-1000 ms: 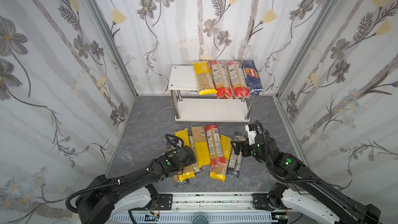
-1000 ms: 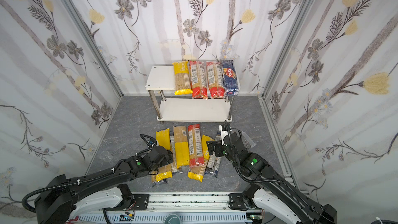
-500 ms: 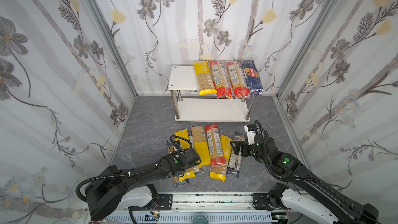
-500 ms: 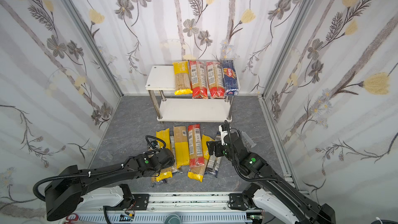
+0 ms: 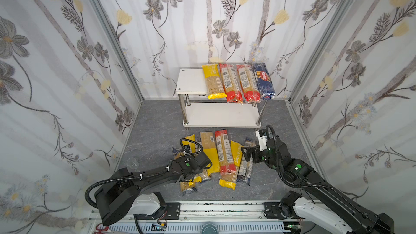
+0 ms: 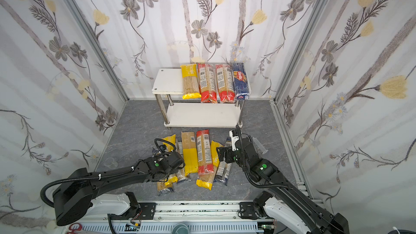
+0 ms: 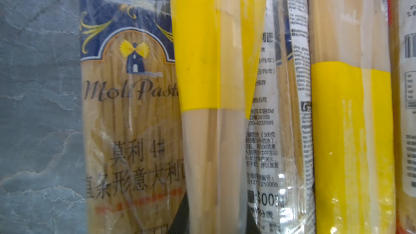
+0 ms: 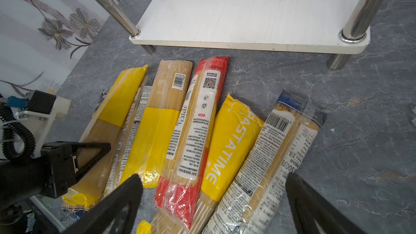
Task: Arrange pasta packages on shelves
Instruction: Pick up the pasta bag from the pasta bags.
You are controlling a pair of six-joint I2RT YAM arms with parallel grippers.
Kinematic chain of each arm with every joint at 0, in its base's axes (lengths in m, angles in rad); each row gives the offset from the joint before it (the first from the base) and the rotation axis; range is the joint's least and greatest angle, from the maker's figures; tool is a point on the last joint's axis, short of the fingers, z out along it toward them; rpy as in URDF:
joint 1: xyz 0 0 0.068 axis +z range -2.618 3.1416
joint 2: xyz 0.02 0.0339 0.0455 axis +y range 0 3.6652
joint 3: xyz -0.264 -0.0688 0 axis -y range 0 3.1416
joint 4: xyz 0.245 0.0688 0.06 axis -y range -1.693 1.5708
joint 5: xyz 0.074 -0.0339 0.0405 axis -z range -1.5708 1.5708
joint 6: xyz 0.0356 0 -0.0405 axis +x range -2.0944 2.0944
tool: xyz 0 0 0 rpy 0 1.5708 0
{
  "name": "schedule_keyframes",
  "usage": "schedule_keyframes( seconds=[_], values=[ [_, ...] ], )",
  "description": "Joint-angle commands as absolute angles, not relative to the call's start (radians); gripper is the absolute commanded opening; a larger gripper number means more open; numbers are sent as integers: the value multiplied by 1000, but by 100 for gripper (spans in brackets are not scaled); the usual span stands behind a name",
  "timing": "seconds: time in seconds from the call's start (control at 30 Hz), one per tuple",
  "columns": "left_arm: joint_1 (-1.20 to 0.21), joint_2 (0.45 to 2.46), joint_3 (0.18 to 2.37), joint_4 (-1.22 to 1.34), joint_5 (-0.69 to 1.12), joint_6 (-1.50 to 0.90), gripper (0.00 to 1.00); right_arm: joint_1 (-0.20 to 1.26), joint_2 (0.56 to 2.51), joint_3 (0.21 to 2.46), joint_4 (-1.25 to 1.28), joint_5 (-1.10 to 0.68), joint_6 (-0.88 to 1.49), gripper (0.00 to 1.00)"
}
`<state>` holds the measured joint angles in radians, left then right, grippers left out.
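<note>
Yellow-ended spaghetti pack (image 7: 209, 64) sat pinched between the closed fingers of the left gripper (image 7: 215, 218), at one edge of the heap of pasta packages (image 5: 221, 154) on the grey floor, with a Moli Pasta bag (image 7: 128, 120) touching its side. The right gripper (image 8: 213, 185) hung with jaws spread wide above the blue-ended bags (image 8: 281, 154) at the heap's far edge. Beyond both grippers stood the shelves (image 5: 191, 82), the top board carrying four packs side by side, a Barilla pack (image 5: 264, 81) outermost.
</note>
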<state>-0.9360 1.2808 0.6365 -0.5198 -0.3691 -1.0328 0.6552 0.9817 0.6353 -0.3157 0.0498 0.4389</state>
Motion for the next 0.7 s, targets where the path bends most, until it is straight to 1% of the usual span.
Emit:
schedule_keyframes(
  seconds=[0.0, 0.13, 0.27, 0.47, 0.67],
  values=[
    [-916, 1242, 673, -533, -301, -959, 0, 651, 981, 637, -277, 23, 433, 100],
    [-882, 1185, 752, -586, -250, -886, 0, 651, 980, 642, -272, 0, 439, 100],
    [-876, 1173, 891, -705, -252, -823, 0, 651, 972, 655, -281, 2, 440, 100],
    [-877, 1148, 1176, -954, -364, -789, 0, 651, 961, 703, -305, 0, 442, 100],
    [-878, 1179, 1543, -1168, -461, -741, 0, 650, 942, 746, -340, 13, 439, 100]
  ],
)
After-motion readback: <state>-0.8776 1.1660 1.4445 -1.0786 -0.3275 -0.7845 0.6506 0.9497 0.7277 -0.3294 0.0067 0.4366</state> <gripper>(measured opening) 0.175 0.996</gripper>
